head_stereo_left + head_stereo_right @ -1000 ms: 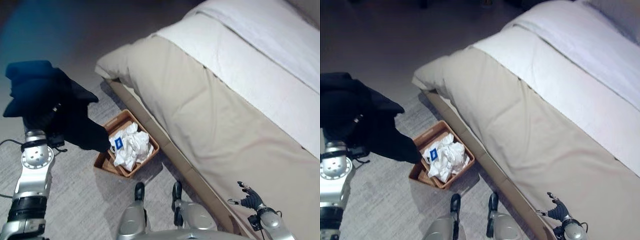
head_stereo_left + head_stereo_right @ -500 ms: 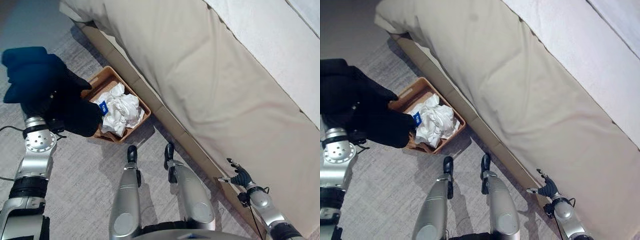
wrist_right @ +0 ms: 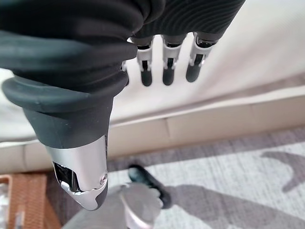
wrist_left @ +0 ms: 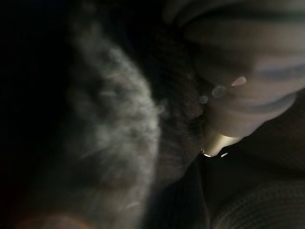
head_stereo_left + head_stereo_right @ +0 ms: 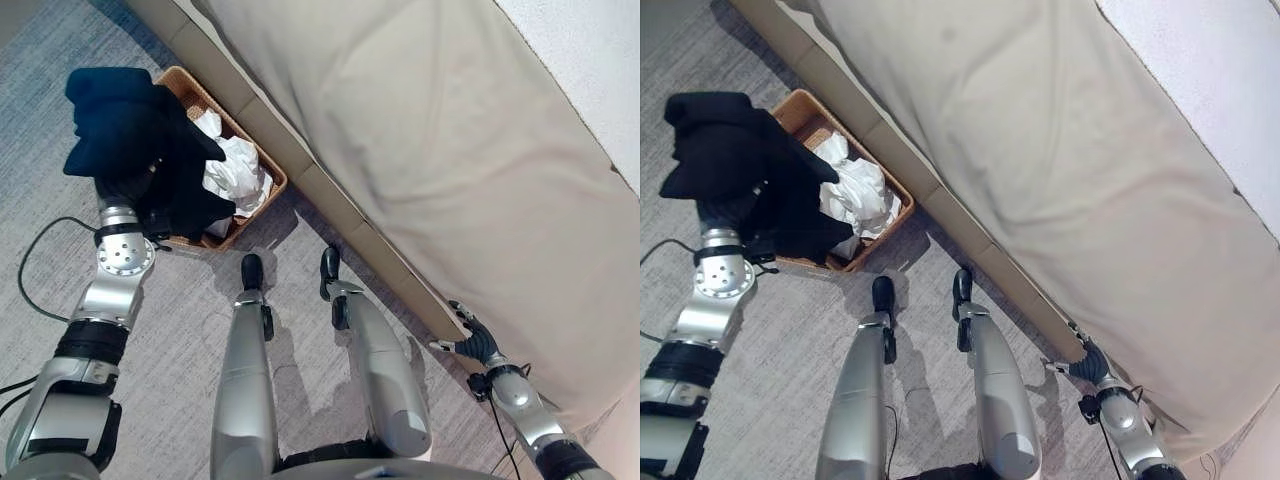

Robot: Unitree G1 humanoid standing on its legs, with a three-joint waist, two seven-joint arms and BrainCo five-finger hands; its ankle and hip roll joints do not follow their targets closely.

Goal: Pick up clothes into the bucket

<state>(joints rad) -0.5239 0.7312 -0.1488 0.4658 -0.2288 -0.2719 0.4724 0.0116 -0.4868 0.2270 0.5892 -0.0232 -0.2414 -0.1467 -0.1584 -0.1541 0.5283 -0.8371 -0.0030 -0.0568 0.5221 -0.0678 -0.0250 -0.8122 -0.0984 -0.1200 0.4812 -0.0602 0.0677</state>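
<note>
A dark garment (image 5: pixel 128 125) hangs in a bundle over the near half of a brown woven basket (image 5: pixel 268 186) that stands on the floor against the bed. It is draped around my left hand (image 4: pixel 248 57), which is buried in the cloth. White clothes (image 5: pixel 238 172) lie crumpled inside the basket. My right hand (image 5: pixel 470 336) is low at the right, close to the side of the bed. In the right wrist view its fingers (image 3: pixel 167 71) are straight and hold nothing.
A large bed with a beige cover (image 5: pixel 430 130) takes up the right and far side; its base (image 5: pixel 330 200) runs along the floor behind the basket. Grey carpet (image 5: pixel 180 340) spreads in front. The basket's corner (image 3: pixel 9 200) shows in the right wrist view.
The camera has tilted down towards the floor. My left arm has carried the dark garment from beside the basket to over it. The right hand stays by the bed.
</note>
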